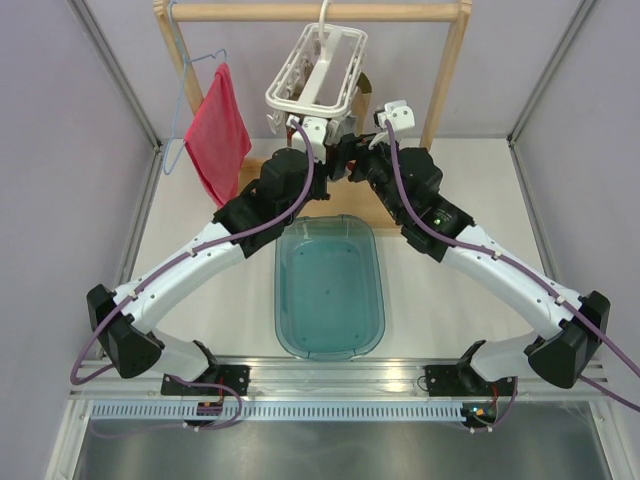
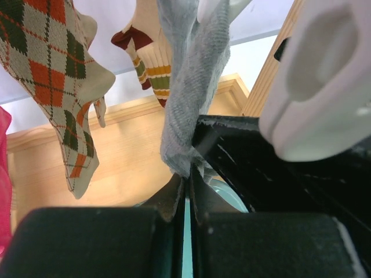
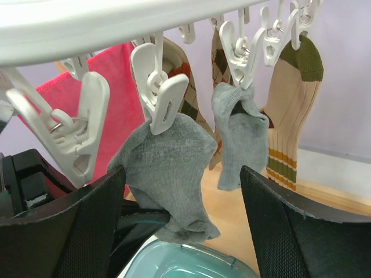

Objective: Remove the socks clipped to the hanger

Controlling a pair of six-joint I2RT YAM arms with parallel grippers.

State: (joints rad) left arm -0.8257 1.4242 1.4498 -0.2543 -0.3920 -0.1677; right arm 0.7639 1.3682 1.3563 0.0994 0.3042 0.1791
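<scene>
Grey sock (image 3: 168,165): soft, light, limp. Left jaws shut on its lower end; right jaws wide open astride it. Probably best grabbed near clip (image 3: 164,99).

I see the hanger (image 1: 320,75) hooked on the rail (image 1: 400,12) ahead, socks (image 3: 168,165) clipped beneath it; a cloth (image 1: 218,130) hangs to its left. The tub (image 1: 330,300) lies on the table (image 1: 175,215) below, nearer to me.

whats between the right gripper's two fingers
A grey sock, hanging from a white clip on the hanger; the right wrist view shows it between the fingers.
</scene>
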